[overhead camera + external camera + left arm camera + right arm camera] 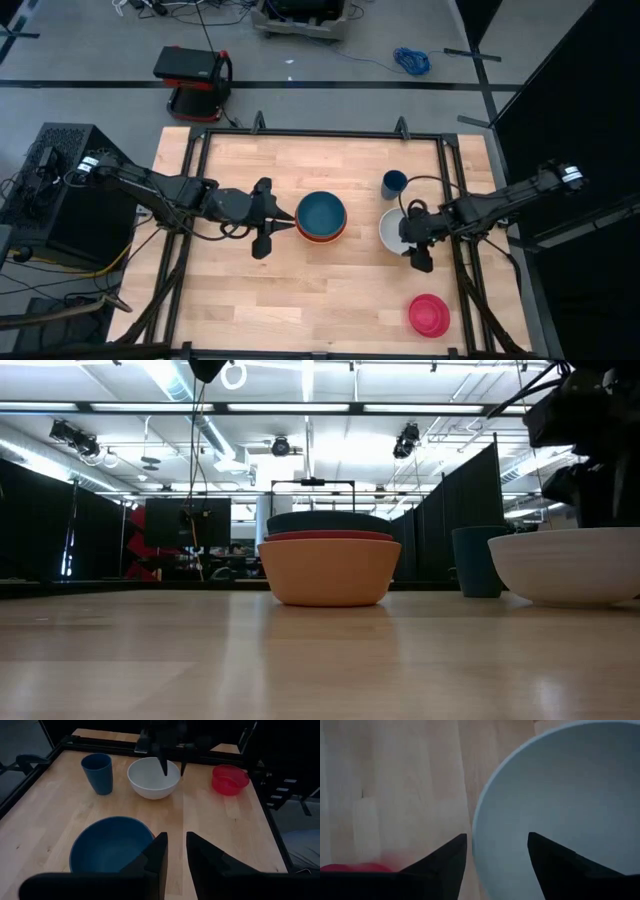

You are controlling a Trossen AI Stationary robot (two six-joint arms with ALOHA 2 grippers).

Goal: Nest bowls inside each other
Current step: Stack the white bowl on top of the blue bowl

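Observation:
A teal bowl [321,212] sits nested in a red-orange bowl [328,536], which sits in an orange bowl [330,572] at mid-table. My left gripper [176,837] hovers just left of this stack, fingers a narrow gap apart with nothing between them. A white bowl [392,230] stands on its base at the right. My right gripper [497,837] is open and tipped down over its near rim, one finger outside and one inside. A dark blue cup [394,183] stands beyond it. A magenta-pink bowl [428,315] sits near the front right.
Black frame rails [190,190] run along the table's left, far and right sides. A red and black device [195,80] stands on the floor beyond the far edge. Bare wood [300,300] lies along the table's near left and middle.

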